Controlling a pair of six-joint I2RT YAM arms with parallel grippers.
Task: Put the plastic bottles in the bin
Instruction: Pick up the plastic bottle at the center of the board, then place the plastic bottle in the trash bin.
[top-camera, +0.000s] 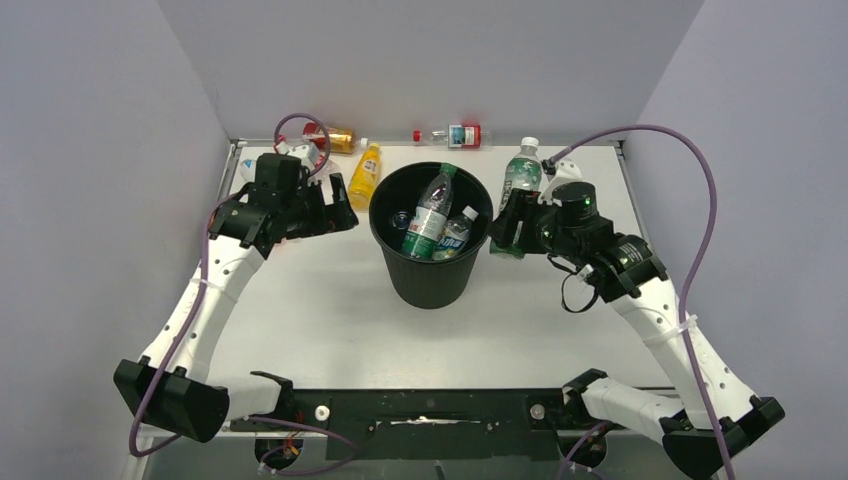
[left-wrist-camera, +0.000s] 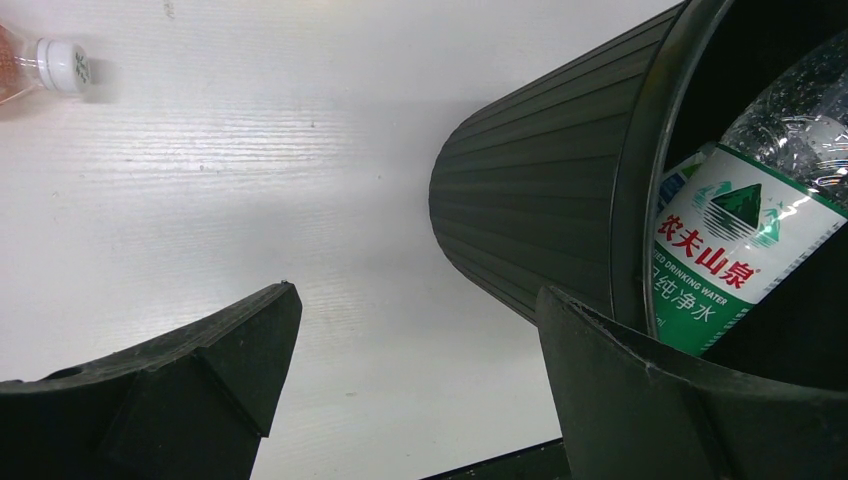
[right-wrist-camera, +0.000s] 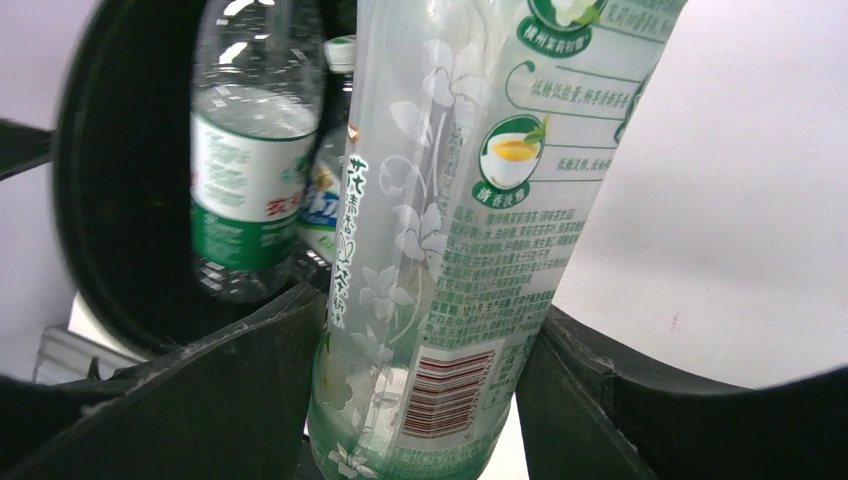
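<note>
The black bin (top-camera: 430, 282) stands mid-table with a green-labelled bottle (top-camera: 428, 215) and a blue-white one (top-camera: 455, 232) inside. My right gripper (top-camera: 507, 232) is shut on a tall green-labelled bottle (top-camera: 521, 180), upright just right of the bin's rim. In the right wrist view that bottle (right-wrist-camera: 470, 240) fills the gap of the gripper (right-wrist-camera: 430, 370), with the bin's mouth (right-wrist-camera: 110, 250) behind it. My left gripper (top-camera: 335, 213) hangs open and holds nothing, left of the bin. The left wrist view shows this gripper (left-wrist-camera: 420, 340) above bare table, with the bin's ribbed wall (left-wrist-camera: 530, 220) to the right.
A yellow-orange bottle (top-camera: 365, 175) lies behind the left gripper. An amber one (top-camera: 336, 137) and a clear red-labelled one (top-camera: 455, 135) lie along the back wall. A white-capped bottle (left-wrist-camera: 55, 65) shows at the left wrist view's top left. Grey walls enclose the table.
</note>
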